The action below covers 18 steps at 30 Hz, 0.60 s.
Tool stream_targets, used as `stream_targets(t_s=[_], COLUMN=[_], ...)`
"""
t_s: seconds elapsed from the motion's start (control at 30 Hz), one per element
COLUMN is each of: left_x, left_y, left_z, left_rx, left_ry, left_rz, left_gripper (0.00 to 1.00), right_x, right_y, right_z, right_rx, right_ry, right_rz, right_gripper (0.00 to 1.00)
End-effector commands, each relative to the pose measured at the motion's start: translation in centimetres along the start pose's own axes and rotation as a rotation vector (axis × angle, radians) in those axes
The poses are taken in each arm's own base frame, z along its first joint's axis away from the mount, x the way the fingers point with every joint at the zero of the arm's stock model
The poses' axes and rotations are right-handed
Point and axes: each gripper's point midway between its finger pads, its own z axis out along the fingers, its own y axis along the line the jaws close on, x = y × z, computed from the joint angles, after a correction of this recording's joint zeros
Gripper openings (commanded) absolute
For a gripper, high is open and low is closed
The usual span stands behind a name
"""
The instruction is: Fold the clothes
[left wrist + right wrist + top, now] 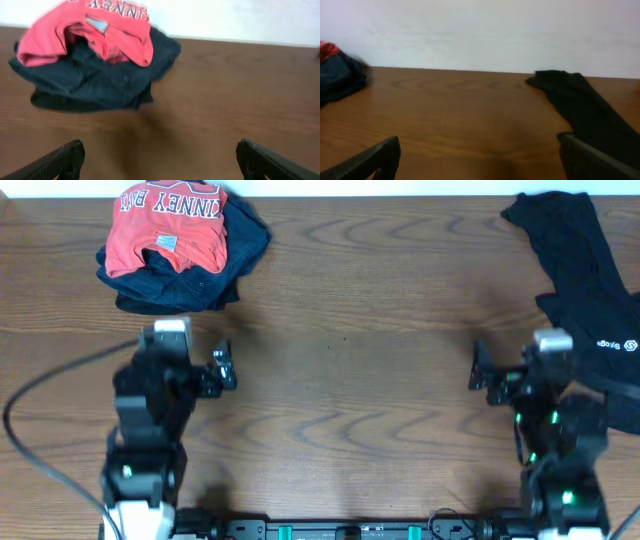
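Plainly, the black shirt [578, 250] lies along the surface's [350, 400] right edge, its long axis running away from you, ahead and right of your right gripper [481, 368]. That arm is nearer. Both it and the left gripper [225, 367] are spread apart and empty.

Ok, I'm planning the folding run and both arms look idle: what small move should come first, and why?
Probably swing the right gripper toward the black shirt: it lies crumpled at the far right edge of the table, beside that arm, whose jaws stand open and empty.
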Motion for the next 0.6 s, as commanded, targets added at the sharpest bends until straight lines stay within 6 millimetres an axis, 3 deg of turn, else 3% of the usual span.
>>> stream_targets(t_s=[0.0,0.2,0.3,0.47,0.57], left_x=[-2.1,-3.1,-4.0,-4.6,-4.7], left_y=[-0.5,-0.7,-2.0,-4.4,-4.8], left_z=[0.5,1.4,1.9,3.6,4.7], left_rx=[0.011,-0.001,0.077,0.224,0.263], left_ry=[0.068,0.302,0.375,0.391,0.381], left_rz=[-0.006,-0.027,0.002,-0.015,0.009], left_gripper=[0.98,0.98,0.98,0.98,0.98], right_x=[-2.5,-2.5,-1.6,-0.6,0.5], right_y=[1.4,2.1,1.9,1.5,1.3], right_z=[1.8,6.4,8.7,12.2,13.6], right_rx=[-0.098,-0.174,-0.181,-0.19,-0.19], right_ry=[0.05,0.329,0.459,0.559,0.577], right_rz=[-0.004,0.054,0.058,0.048,0.048], right_gripper=[0.99,0.99,0.99,0.99,0.99])
